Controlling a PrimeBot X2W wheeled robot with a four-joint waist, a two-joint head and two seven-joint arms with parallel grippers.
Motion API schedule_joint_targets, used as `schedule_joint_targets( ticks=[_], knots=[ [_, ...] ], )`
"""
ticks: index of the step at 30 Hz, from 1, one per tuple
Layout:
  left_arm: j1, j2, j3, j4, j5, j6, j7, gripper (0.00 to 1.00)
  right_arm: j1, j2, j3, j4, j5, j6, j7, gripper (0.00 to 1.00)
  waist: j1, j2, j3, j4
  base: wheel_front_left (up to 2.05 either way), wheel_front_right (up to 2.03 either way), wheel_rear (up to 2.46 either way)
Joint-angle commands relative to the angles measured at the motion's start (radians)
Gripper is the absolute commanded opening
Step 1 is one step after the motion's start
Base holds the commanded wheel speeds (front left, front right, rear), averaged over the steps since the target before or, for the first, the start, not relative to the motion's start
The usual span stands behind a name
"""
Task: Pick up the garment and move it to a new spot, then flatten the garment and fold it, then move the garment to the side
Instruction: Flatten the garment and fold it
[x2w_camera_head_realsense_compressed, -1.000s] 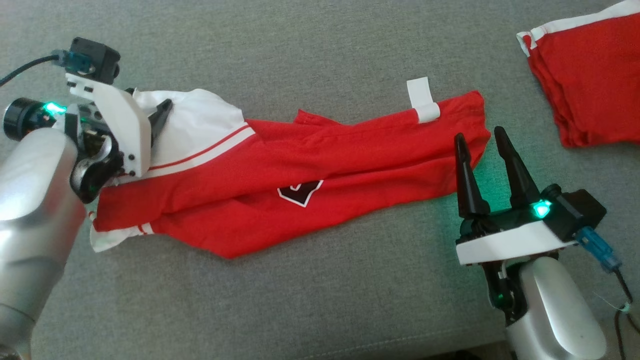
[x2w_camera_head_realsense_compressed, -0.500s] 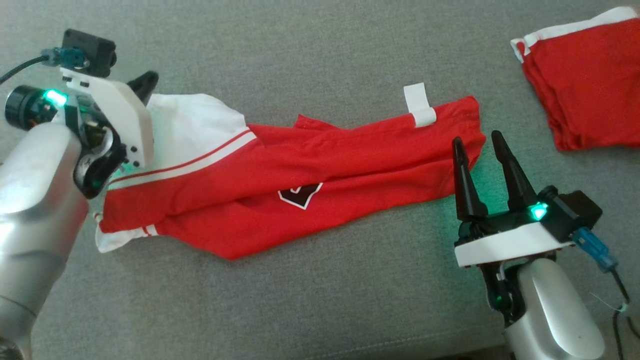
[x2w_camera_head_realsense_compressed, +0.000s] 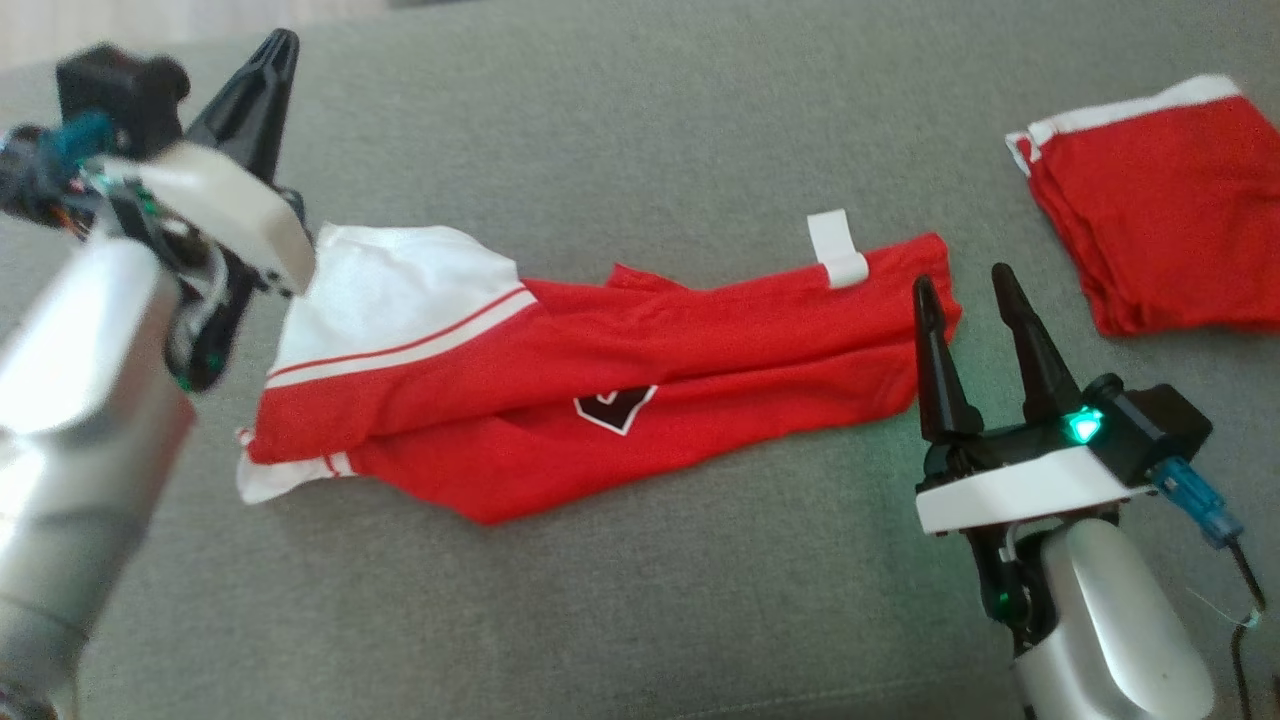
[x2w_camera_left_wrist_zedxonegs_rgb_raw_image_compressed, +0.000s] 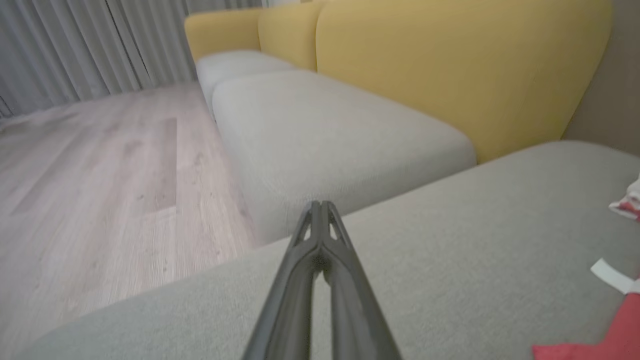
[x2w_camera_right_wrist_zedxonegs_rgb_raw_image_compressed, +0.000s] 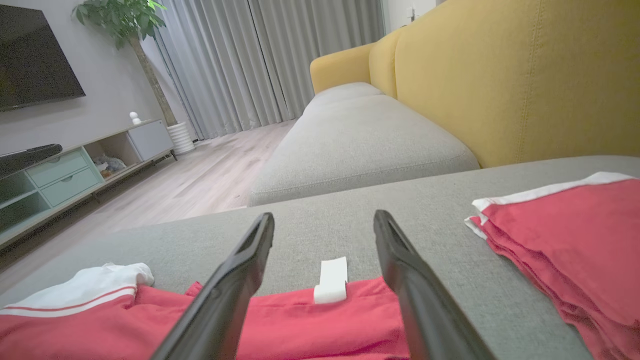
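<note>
The garment (x2w_camera_head_realsense_compressed: 600, 380) is red with a white sleeve, a white tab and a dark emblem. It lies bunched in a long strip across the grey cushion (x2w_camera_head_realsense_compressed: 640, 600). My left gripper (x2w_camera_head_realsense_compressed: 275, 45) is shut with nothing in it, raised above and beyond the white sleeve end. In the left wrist view its closed fingers (x2w_camera_left_wrist_zedxonegs_rgb_raw_image_compressed: 320, 215) point toward the cushion's far edge, and a corner of the garment (x2w_camera_left_wrist_zedxonegs_rgb_raw_image_compressed: 600, 345) shows at the lower right. My right gripper (x2w_camera_head_realsense_compressed: 960, 290) stands open at the garment's right end, and its fingers frame the white tab (x2w_camera_right_wrist_zedxonegs_rgb_raw_image_compressed: 332, 280) over the garment (x2w_camera_right_wrist_zedxonegs_rgb_raw_image_compressed: 310, 325).
A second red garment (x2w_camera_head_realsense_compressed: 1160, 220), folded, with a white band, lies at the upper right, also in the right wrist view (x2w_camera_right_wrist_zedxonegs_rgb_raw_image_compressed: 565, 240). Beyond the cushion are a yellow sofa back (x2w_camera_right_wrist_zedxonegs_rgb_raw_image_compressed: 500, 75), a pale seat (x2w_camera_left_wrist_zedxonegs_rgb_raw_image_compressed: 325, 130), wooden floor (x2w_camera_left_wrist_zedxonegs_rgb_raw_image_compressed: 100, 175) and a TV cabinet (x2w_camera_right_wrist_zedxonegs_rgb_raw_image_compressed: 65, 175).
My left gripper has shut with nothing in it and lifted up and away from the white sleeve. The head camera has shifted. The right gripper has stayed open at the garment's right end.
</note>
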Motion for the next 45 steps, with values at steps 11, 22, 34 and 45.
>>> schedule_joint_targets(
  ticks=[11, 22, 34, 45],
  knots=[
    [0.421, -0.035, 0.124, -0.350, 0.080, 0.284, -0.287, 1.00, 0.056, -0.002, -0.019, -0.049, -0.044, -0.001, -0.011, 1.00, 0.0001, 0.0000, -0.120, 0.126, 0.00, 0.00, 0.00],
    [0.714, -0.136, 0.272, -0.549, 0.257, 0.288, -0.288, 1.00, 0.087, -0.002, -0.030, -0.047, -0.053, -0.001, -0.011, 1.00, 0.0001, 0.0000, -0.122, 0.141, 0.00, 0.00, 0.00],
    [0.483, -0.064, 0.260, -0.340, 0.268, 0.165, -0.122, 1.00, 0.039, -0.002, -0.010, -0.059, -0.044, -0.001, -0.011, 1.00, 0.0001, 0.0000, 0.022, 0.086, 0.00, 0.00, 0.00],
    [0.267, -0.061, 0.275, -0.122, 0.219, 0.094, 0.009, 1.00, 0.005, -0.002, -0.009, -0.061, -0.025, -0.001, -0.011, 1.00, 0.0001, 0.0000, 0.115, 0.039, 0.00, 0.00, 0.00]
  ],
)
